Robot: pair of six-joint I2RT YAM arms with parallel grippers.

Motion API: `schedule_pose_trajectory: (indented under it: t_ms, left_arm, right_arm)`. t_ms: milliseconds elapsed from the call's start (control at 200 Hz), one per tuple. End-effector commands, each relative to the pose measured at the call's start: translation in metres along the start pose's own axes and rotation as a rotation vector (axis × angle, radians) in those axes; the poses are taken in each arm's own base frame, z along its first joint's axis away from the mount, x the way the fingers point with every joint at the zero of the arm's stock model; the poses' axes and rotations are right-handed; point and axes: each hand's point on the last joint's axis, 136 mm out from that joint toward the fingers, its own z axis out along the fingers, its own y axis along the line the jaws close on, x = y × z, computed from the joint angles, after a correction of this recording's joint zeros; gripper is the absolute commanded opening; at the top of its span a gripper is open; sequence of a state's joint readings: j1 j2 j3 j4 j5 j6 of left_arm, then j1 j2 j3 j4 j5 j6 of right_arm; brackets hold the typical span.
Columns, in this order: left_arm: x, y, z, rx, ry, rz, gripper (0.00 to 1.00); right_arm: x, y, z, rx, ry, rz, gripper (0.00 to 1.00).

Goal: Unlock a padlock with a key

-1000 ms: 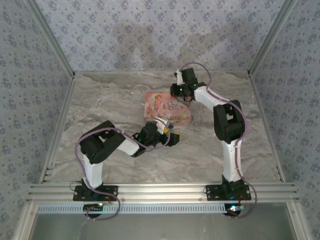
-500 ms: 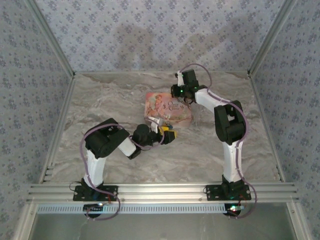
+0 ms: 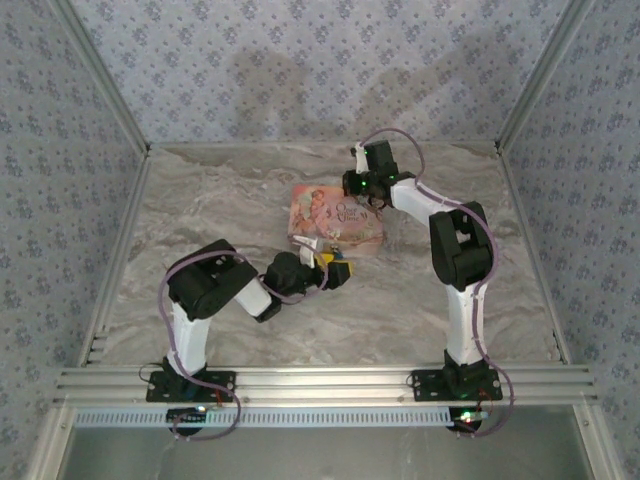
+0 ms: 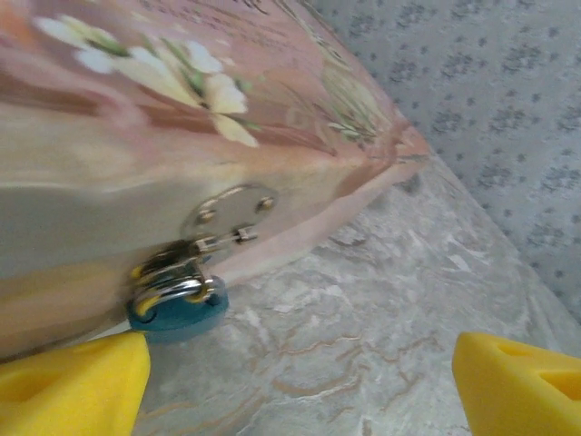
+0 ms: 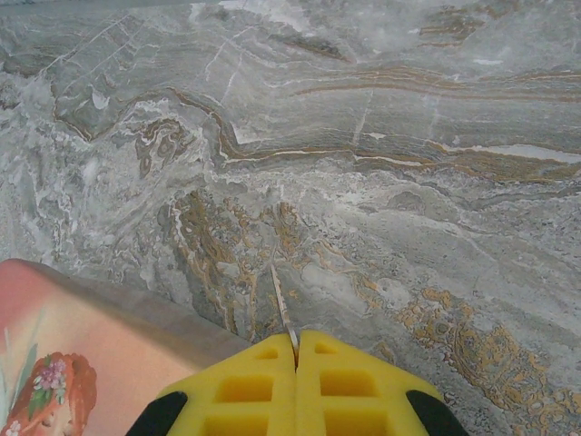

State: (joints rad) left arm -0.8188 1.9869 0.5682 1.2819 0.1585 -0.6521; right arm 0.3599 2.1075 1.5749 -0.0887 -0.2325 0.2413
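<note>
Since a second ago the left arm has moved only slightly, keeping the left gripper (image 3: 333, 268) at the near edge of the pink box (image 3: 338, 216); the right arm has barely shifted. The left gripper is released, fingers (image 4: 73, 381) wide apart. The padlock (image 4: 178, 307) hangs from the box's hasp (image 4: 229, 211) just above one finger, evidently lined up to be steadied. The right gripper (image 5: 297, 350) is clenched on the key (image 5: 282, 300). Its thin blade projects over the table (image 5: 408, 136) beside the box's far corner, presumably kept ready for insertion.
</note>
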Motion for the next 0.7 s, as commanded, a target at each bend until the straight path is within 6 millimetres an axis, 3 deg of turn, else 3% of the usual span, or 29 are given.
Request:
schedule_pose_trajectory:
  t_ms: [0, 120, 320, 560, 695]
  left_arm:
    - [-0.012, 0.018, -0.012, -0.142, -0.070, 0.040, 0.88]
    - [-0.012, 0.022, -0.015, -0.182, -0.065, 0.058, 0.89]
    - [-0.010, 0.023, -0.001, -0.223, -0.026, 0.115, 0.91]
    - [-0.002, 0.001, 0.027, -0.099, 0.047, 0.107, 0.90]
    - [-0.002, -0.013, 0.031, -0.018, 0.051, 0.103, 0.87]
  right_arm:
    - [0.036, 0.003, -0.002, 0.012, 0.123, 0.004, 0.00]
    - [0.037, 0.006, -0.001, 0.011, 0.125, -0.001, 0.00]
    - [0.039, 0.010, -0.001, 0.007, 0.129, -0.008, 0.00]
    - [0.041, 0.012, 0.001, 0.005, 0.131, -0.012, 0.00]
    - [0.045, 0.012, 0.002, 0.007, 0.138, -0.016, 0.00]
